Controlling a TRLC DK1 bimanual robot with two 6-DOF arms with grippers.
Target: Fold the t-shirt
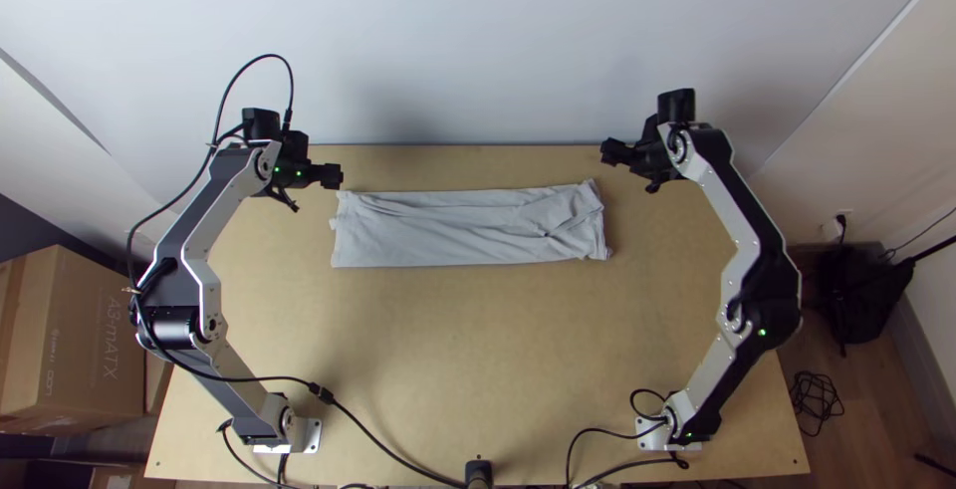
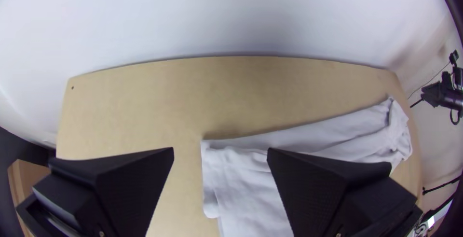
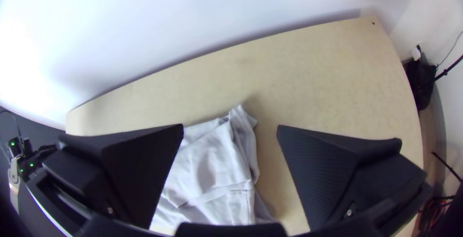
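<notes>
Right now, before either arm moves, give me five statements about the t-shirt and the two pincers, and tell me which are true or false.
1. The t-shirt lies as a long, narrow strip. True.
2. The right pincer is open. True.
3. The left pincer is clamped on the t-shirt. False: it is open and holds nothing.
4. The t-shirt lies along the near edge of the table. False: it lies closer to the far edge.
5. The t-shirt is black. False: it is pale grey.
</notes>
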